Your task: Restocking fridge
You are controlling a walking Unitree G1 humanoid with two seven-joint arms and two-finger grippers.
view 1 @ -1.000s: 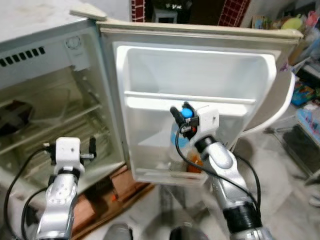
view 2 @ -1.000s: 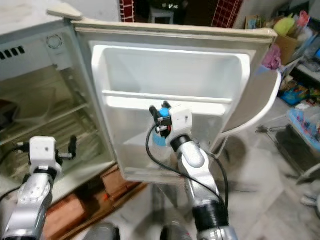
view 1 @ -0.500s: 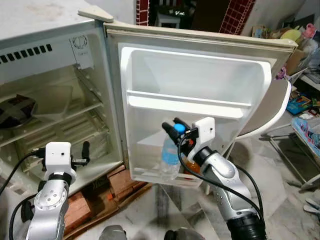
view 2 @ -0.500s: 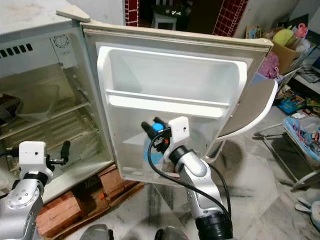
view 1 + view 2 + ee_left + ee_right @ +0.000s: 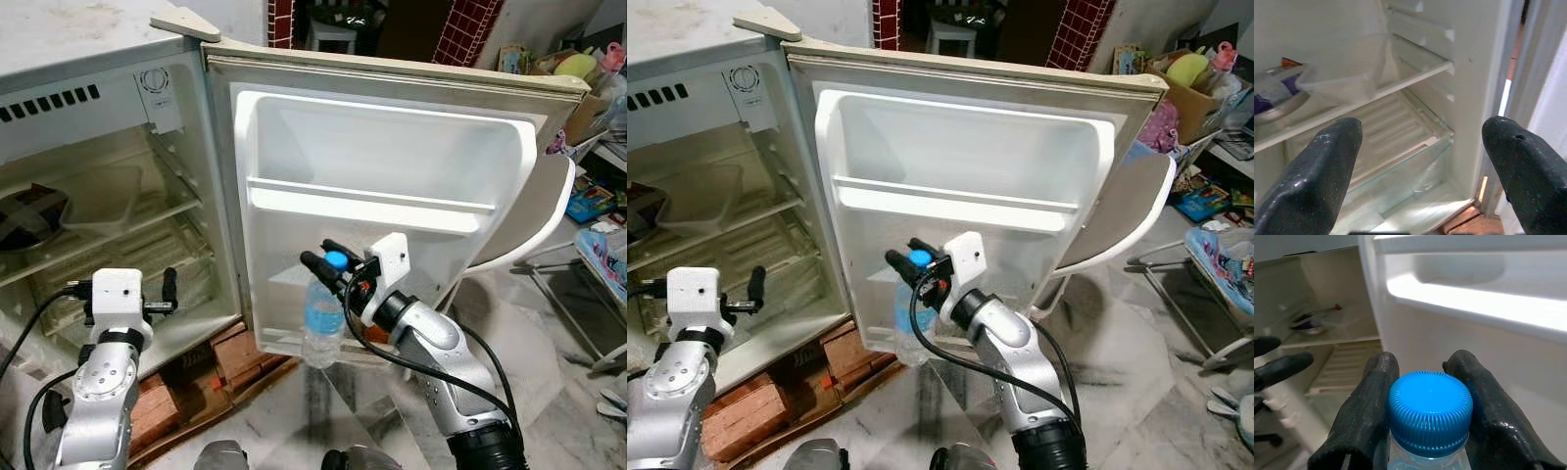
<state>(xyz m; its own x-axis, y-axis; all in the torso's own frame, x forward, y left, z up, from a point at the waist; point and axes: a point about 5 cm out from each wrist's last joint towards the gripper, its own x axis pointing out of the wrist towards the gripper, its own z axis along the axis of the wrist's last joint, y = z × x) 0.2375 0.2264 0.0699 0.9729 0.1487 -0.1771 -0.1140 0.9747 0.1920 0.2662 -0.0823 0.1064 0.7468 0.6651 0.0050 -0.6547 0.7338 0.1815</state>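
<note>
The right gripper [image 5: 331,264] pinched the blue cap [image 5: 1430,406] of a water bottle [image 5: 321,323], which hung upright in front of the open fridge door [image 5: 382,196], at the 9 o'clock end of its lower shelf [image 5: 294,341]. The left gripper [image 5: 1420,166], fingers spread wide, was at 9 o'clock from the bottle, facing the fridge [image 5: 108,206] interior, touching nothing

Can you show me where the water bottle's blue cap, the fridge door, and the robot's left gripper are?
blue cap [image 5: 1430,405], right wrist view, top face.
fridge door [image 5: 392,147], left eye view, inner wall.
left gripper [image 5: 1420,147], left wrist view, between fingertips.
</note>
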